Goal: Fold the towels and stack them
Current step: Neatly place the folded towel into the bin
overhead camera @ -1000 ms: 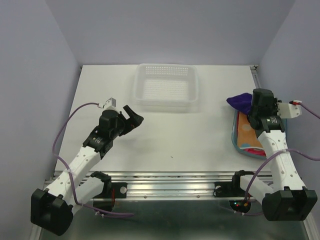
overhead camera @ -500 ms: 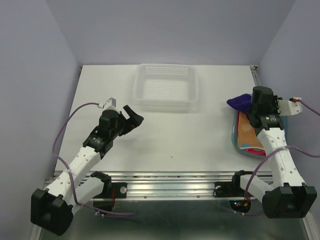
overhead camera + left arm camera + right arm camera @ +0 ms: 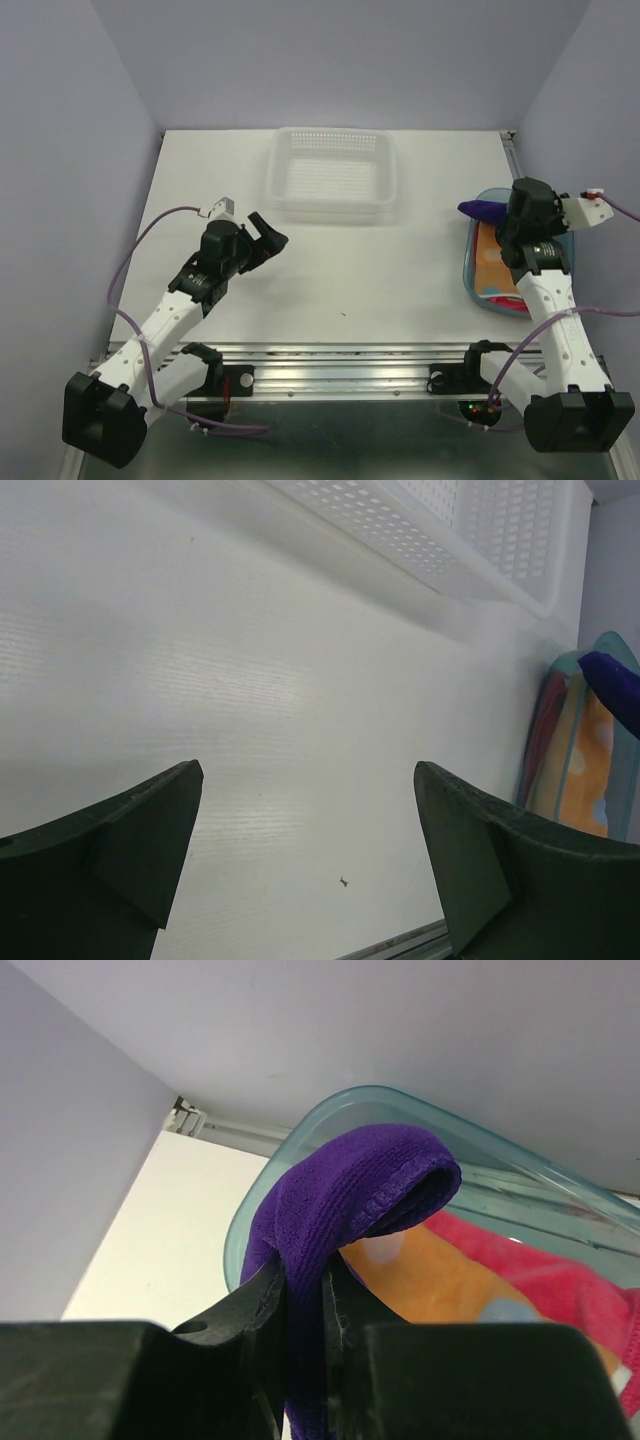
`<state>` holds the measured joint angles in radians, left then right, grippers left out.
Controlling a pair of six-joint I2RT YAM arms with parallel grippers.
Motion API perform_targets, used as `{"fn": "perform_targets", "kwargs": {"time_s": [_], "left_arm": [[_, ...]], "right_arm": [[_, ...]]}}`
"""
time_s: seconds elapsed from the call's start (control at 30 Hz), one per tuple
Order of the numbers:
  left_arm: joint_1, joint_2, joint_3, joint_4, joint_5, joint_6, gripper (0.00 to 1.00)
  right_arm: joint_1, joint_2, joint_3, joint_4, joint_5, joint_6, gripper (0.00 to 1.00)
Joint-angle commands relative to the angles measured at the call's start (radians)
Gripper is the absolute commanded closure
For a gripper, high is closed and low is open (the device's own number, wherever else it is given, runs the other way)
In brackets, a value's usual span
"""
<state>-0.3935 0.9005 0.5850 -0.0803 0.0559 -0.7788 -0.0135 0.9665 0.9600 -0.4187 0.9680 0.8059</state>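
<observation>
Okay, top view: right gripper (image 3: pixel 505 212) is pinching the purple towel (image 3: pixel 480 209) over the teal tray (image 3: pixel 466 270); left gripper (image 3: pixel 268 232) is hovering above the table (image 3: pixel 400 280), jaws spread. Left wrist: jaws gaping, basket (image 3: pixel 470 530) sitting ahead. Right wrist: orange dotted towel (image 3: pixel 450 1290) and pink towel (image 3: pixel 570 1270) are lying in the tray.
</observation>
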Motion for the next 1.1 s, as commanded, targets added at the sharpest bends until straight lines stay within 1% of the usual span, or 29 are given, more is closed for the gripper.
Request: {"fn": "perform_targets", "kwargs": {"time_s": [0.0, 0.1, 0.2, 0.3, 0.4, 0.43, 0.57, 0.6, 0.63, 0.7, 0.73, 0.8, 0.9, 0.93, 1.0, 1.07], "left_arm": [[-0.007, 0.005, -0.016, 0.037, 0.018, 0.007, 0.01], [-0.007, 0.003, -0.017, 0.037, 0.022, 0.009, 0.01], [-0.007, 0.002, -0.017, 0.039, 0.021, 0.009, 0.01], [-0.007, 0.002, -0.017, 0.037, 0.021, 0.006, 0.01], [-0.007, 0.002, -0.017, 0.037, 0.021, 0.007, 0.01], [-0.007, 0.003, -0.016, 0.037, 0.021, 0.01, 0.01], [-0.007, 0.009, -0.007, 0.03, 0.027, 0.021, 0.01], [-0.007, 0.011, -0.005, 0.028, 0.027, 0.023, 0.01], [-0.007, 0.011, -0.004, 0.03, 0.027, 0.023, 0.01], [-0.007, 0.012, -0.002, 0.033, 0.03, 0.024, 0.01], [-0.007, 0.017, -0.002, 0.036, 0.032, 0.027, 0.01], [-0.007, 0.029, 0.007, 0.037, 0.044, 0.041, 0.01], [-0.007, 0.043, 0.012, 0.037, 0.055, 0.05, 0.01], [-0.007, 0.047, 0.012, 0.04, 0.055, 0.053, 0.01], [-0.007, 0.052, 0.012, 0.043, 0.056, 0.058, 0.01], [-0.007, 0.058, 0.012, 0.047, 0.062, 0.062, 0.01]], "right_arm": [[-0.008, -0.069, -0.069, 0.024, 0.037, -0.037, 0.99], [-0.008, -0.115, -0.107, 0.058, 0.028, -0.057, 0.99], [-0.008, -0.127, -0.107, 0.083, 0.005, -0.106, 0.99], [-0.008, -0.127, -0.098, 0.028, 0.005, -0.091, 0.99], [-0.006, -0.153, -0.118, -0.044, 0.015, -0.045, 0.99], [-0.006, -0.175, -0.136, -0.057, 0.021, -0.015, 0.99], [-0.006, -0.222, -0.223, -0.065, 0.011, 0.009, 0.96], [-0.008, -0.235, -0.236, -0.098, 0.008, 0.028, 0.96], [-0.008, -0.239, -0.248, -0.124, 0.003, 0.092, 0.96], [-0.008, -0.245, -0.283, -0.193, -0.021, 0.15, 0.95], [-0.006, -0.247, -0.297, -0.212, -0.056, 0.209, 0.94], [-0.008, -0.256, -0.342, -0.233, -0.086, 0.239, 0.83], [-0.008, -0.273, -0.388, -0.261, -0.133, 0.28, 0.79], [-0.006, -0.279, -0.395, -0.268, -0.158, 0.289, 0.74], [-0.006, -0.29, -0.406, -0.295, -0.173, 0.306, 0.7], [-0.008, -0.298, -0.403, -0.307, -0.176, 0.311, 0.59]]}}
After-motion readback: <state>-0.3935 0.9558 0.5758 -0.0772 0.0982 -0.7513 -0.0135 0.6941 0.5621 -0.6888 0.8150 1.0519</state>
